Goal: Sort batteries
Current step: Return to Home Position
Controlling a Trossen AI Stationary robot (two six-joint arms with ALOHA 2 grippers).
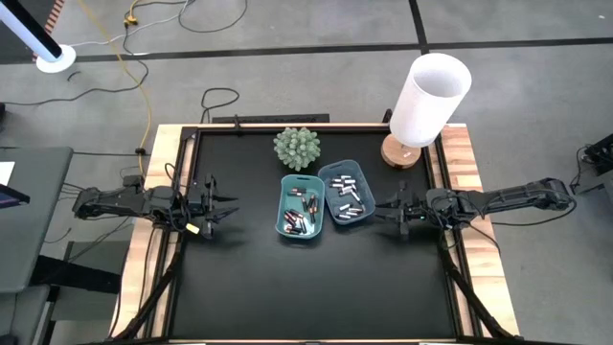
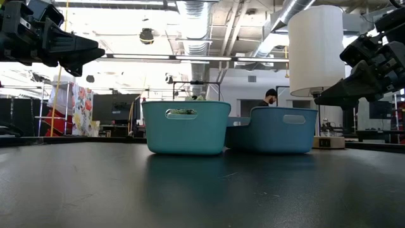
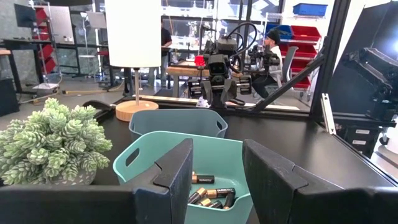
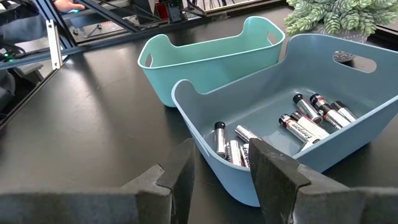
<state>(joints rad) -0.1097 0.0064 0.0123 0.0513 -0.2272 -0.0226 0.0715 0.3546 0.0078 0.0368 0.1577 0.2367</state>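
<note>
Two trays stand side by side mid-table. The teal tray (image 1: 300, 208) holds dark batteries (image 3: 211, 196) with copper ends. The blue tray (image 1: 347, 192) holds silvery-white batteries (image 4: 311, 121). My left gripper (image 1: 225, 204) hovers left of the teal tray, pointing level at it, open with nothing between its fingers (image 3: 174, 174). My right gripper (image 1: 383, 208) hovers right of the blue tray (image 4: 267, 99), tipped slightly down toward it, open and empty as well. In the low view both grippers (image 2: 95, 50) (image 2: 323, 98) hang clear above the table.
A small green plant (image 1: 297, 148) sits just beyond the trays. A white lamp (image 1: 426, 105) on a wooden base stands at the far right corner. Black tabletop lies bare in front of the trays, bounded by a wooden rim (image 1: 153, 240).
</note>
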